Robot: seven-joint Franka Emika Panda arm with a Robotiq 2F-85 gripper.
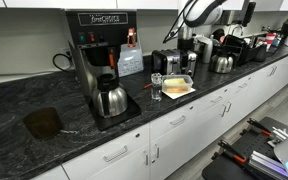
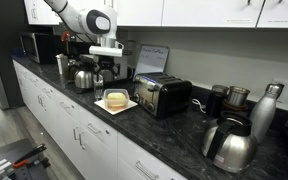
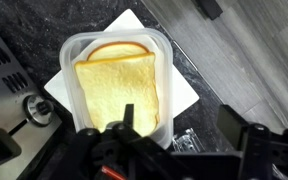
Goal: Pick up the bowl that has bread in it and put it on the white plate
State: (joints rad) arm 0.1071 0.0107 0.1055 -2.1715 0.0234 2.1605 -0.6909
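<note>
The bowl [image 3: 116,45] is a pale, squarish shallow dish holding a cream-yellow slice of bread [image 3: 119,85]. It rests on the white plate [image 3: 182,88] on the dark counter. It shows in both exterior views [image 1: 177,85] [image 2: 116,98], with the plate [image 1: 181,93] [image 2: 126,106] under it. My gripper [image 3: 178,122] is open just above it. One finger is over the bread and the other is over the counter, so the bowl's near rim lies between them. The gripper also shows in both exterior views [image 1: 189,52] [image 2: 106,62].
A clear glass [image 3: 184,142] [image 1: 156,88] stands close beside the plate. A toaster [image 2: 162,95] [image 1: 166,62] stands next to it. A coffee maker [image 1: 104,50] with a steel carafe [image 1: 112,98], kettles [image 2: 229,145] and a bottle [image 2: 266,108] also stand on the counter.
</note>
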